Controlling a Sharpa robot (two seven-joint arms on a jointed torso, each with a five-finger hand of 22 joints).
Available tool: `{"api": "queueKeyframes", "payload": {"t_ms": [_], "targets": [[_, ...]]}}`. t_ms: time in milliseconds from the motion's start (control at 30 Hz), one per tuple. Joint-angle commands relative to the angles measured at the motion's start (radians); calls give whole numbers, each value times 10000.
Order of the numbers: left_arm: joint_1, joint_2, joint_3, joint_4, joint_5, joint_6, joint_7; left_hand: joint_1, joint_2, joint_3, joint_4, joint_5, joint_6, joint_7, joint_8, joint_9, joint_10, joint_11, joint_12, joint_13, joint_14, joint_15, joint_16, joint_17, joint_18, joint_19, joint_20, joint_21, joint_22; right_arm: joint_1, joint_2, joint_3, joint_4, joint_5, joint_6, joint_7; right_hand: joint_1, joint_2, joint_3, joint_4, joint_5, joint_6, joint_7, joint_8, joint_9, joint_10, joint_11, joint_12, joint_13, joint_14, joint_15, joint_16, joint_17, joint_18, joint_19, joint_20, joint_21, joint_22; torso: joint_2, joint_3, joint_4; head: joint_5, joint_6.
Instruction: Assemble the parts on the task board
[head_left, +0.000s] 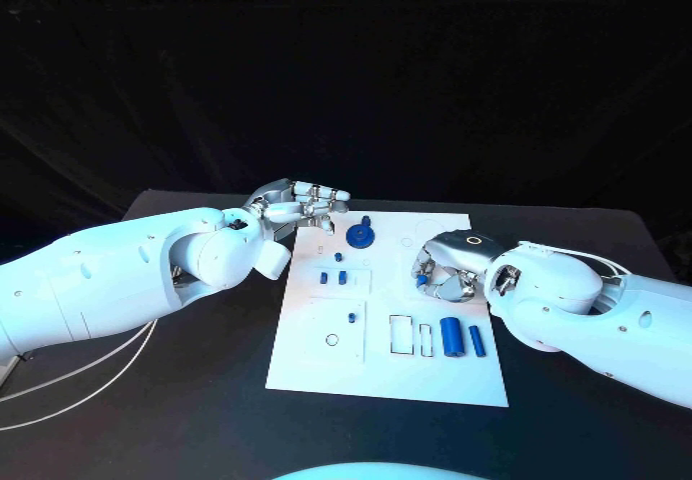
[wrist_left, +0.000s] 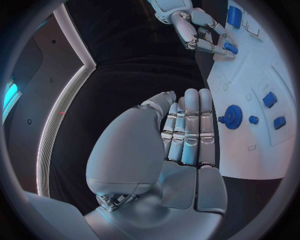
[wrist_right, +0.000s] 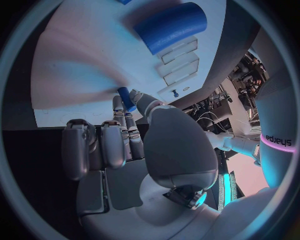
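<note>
The white task board (head_left: 378, 362) lies in the middle of the black table. My right hand (head_left: 447, 268) hovers over the board's right side and pinches a small blue peg (head_left: 421, 282) at its fingertips; the right wrist view shows that peg (wrist_right: 127, 98) against the right hand (wrist_right: 125, 145). My left hand (head_left: 300, 208) is at the board's far left corner, fingers stretched out side by side (wrist_left: 187, 130), holding nothing. A blue gear (head_left: 361, 235) stands just right of it. Two blue cylinders (head_left: 451, 337) lie near the board's right edge.
Small blue pieces (head_left: 343, 278) sit in the board's left half, another (head_left: 352, 318) nearer me. Two rectangular slots (head_left: 402, 335) lie left of the cylinders, a round hole (head_left: 332, 340) further left. A cable (head_left: 87, 385) runs along the table's left.
</note>
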Motion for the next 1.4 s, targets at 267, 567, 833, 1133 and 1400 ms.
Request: {"api": "queueKeyframes", "payload": {"t_ms": [267, 567, 833, 1133, 1400], "targets": [[10, 4, 6, 28, -18, 179, 26, 10, -4, -45, -7, -23, -75, -16, 36, -14, -70, -27, 67, 15, -42, -1, -32, -9, 58, 26, 76, -46, -15, -19, 30, -4, 29, -59, -216, -123, 286, 658, 336, 33, -305, 649, -279, 329, 151, 638, -219, 89, 109, 402, -206, 91, 64, -137, 239, -126, 194, 1891, -1, -1, 2, 1, -6], [11, 3, 5, 18, -18, 200, -1, 10, -4, -45, -7, -23, -75, -16, 36, -14, -70, -27, 67, 15, -42, -1, -32, -9, 58, 26, 76, -46, -15, -32, 2, -4, 90, -170, -505, -245, 642, 797, 696, -318, -254, 734, -251, 433, 298, 828, -256, -38, 156, 411, -255, 116, 96, -165, 292, -217, 296, 1958, -7, -2, -2, 0, -9], [10, 16, 5, -22, -18, 229, -37, 30, 3, -48, -19, -21, -77, -13, 37, -15, -79, -26, 78, 17, -44, -1, -35, -15, 58, 29, 74, -50, -17, -34, -132, 0, 314, -46, -744, -258, 621, 707, 727, -390, -202, 693, -210, 420, 323, 790, -221, -125, 152, 411, -231, 115, 89, -165, 290, -207, 289, 1963, -16, -1, -2, -13, 10], [9, 46, 4, -59, -18, 292, -89, 45, 3, -59, -31, -21, -102, -2, 28, -23, -112, -15, 82, 16, -57, 4, -44, -26, 57, 30, 74, -57, -20, 70, -476, 83, 924, 404, -1033, -192, 573, 657, 716, -397, -213, 680, -196, 415, 336, 779, -204, -164, 151, 408, -217, 108, 76, -161, 279, -197, 267, 1958, -20, -9, -7, -48, 74], [9, 70, 1, -75, -22, 344, -127, 60, 12, -61, -40, -18, -121, 6, 22, -29, -140, -7, 85, 13, -71, 9, -53, -35, 55, 28, 74, -64, -22, 237, -753, 152, 1746, 746, -1152, -119, 532, 625, 700, -394, -221, 681, -192, 416, 347, 781, -198, -186, 154, 406, -209, 105, 70, -160, 276, -189, 262, 1959, -4, -4, -3, -35, 99]]}}
